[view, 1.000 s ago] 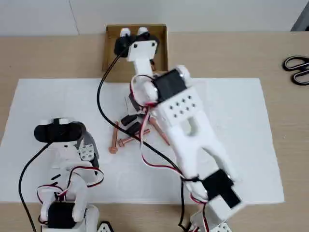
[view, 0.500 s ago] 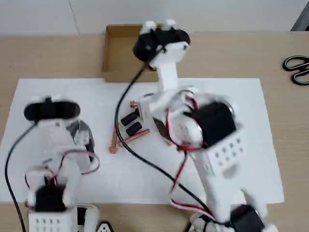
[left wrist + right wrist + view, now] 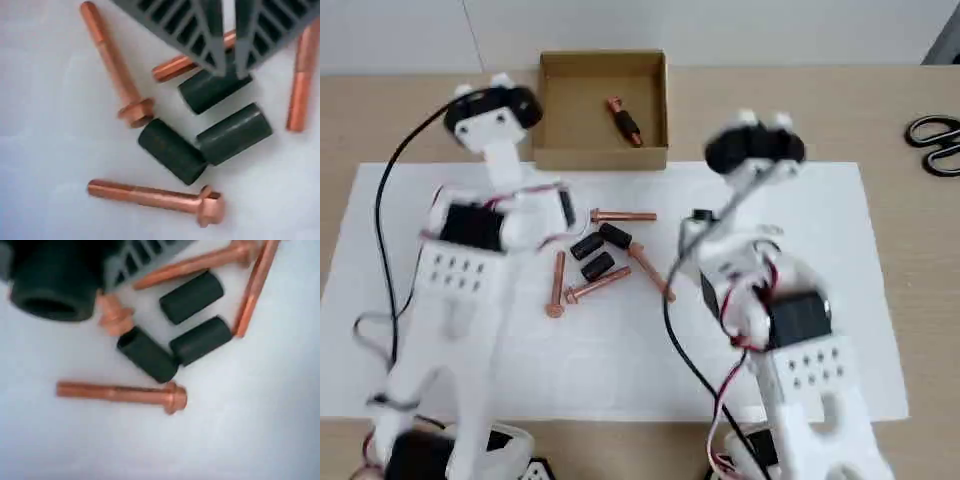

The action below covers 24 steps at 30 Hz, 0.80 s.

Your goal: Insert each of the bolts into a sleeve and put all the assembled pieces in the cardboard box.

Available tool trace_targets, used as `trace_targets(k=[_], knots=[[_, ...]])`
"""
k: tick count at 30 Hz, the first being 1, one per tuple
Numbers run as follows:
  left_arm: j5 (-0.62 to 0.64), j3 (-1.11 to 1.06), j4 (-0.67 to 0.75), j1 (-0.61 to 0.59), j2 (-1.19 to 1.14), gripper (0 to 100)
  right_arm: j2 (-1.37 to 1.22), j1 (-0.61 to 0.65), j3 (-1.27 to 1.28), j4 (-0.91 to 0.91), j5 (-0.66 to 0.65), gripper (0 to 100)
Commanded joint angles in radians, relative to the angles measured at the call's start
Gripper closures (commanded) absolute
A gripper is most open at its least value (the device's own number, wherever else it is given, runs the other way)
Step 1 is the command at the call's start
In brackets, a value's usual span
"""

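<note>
The cardboard box (image 3: 603, 157) stands at the table's far edge, with one bolt in a sleeve (image 3: 623, 120) lying inside. Several copper bolts (image 3: 623, 215) (image 3: 155, 196) (image 3: 120, 392) and three black sleeves (image 3: 597, 265) (image 3: 171, 150) (image 3: 147, 355) lie loose in a cluster on the white sheet (image 3: 820, 210). My left gripper (image 3: 567, 207) (image 3: 230, 74) hangs just above one sleeve (image 3: 212, 90), nearly shut with a thin slit and holding nothing. My right gripper (image 3: 698, 222) sits just right of the cluster. In the right wrist view a dark rounded shape (image 3: 50, 287) looms close; I cannot tell what it is.
Scissors (image 3: 935, 143) lie on the bare table at the far right. The white sheet extends well beyond the parts on both sides. Both arm bases stand at the front edge.
The right arm has pulled back from over the box to the right of the parts, uncovering the assembled piece inside. The left arm has stretched forward from its folded pose to the cluster.
</note>
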<state>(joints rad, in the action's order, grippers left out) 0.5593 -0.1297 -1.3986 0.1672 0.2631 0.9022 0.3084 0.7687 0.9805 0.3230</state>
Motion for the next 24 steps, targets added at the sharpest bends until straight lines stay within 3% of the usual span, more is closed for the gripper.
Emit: trace_targets(k=[1, 8, 16, 20, 24], knots=[[0.014, 0.162, -0.034, 0.041, -0.094, 99, 0.193, -0.018, 0.219, -0.143, -0.011, 99.5], [0.061, 0.202, -0.04, 0.132, -0.13, 99, 0.478, -0.018, 0.425, -0.171, -0.207, 99.5], [0.195, 0.203, 0.072, 0.158, -0.19, 99, 0.664, -0.035, 0.615, -0.171, -0.21, 99.5], [0.262, 0.249, 0.028, 0.144, -0.341, 99, 0.765, -0.125, 0.7, -0.179, -0.209, 99.5], [0.382, 0.466, -0.074, 0.133, -0.497, 99, 0.886, -0.205, 0.809, -0.177, -0.209, 99.5]])
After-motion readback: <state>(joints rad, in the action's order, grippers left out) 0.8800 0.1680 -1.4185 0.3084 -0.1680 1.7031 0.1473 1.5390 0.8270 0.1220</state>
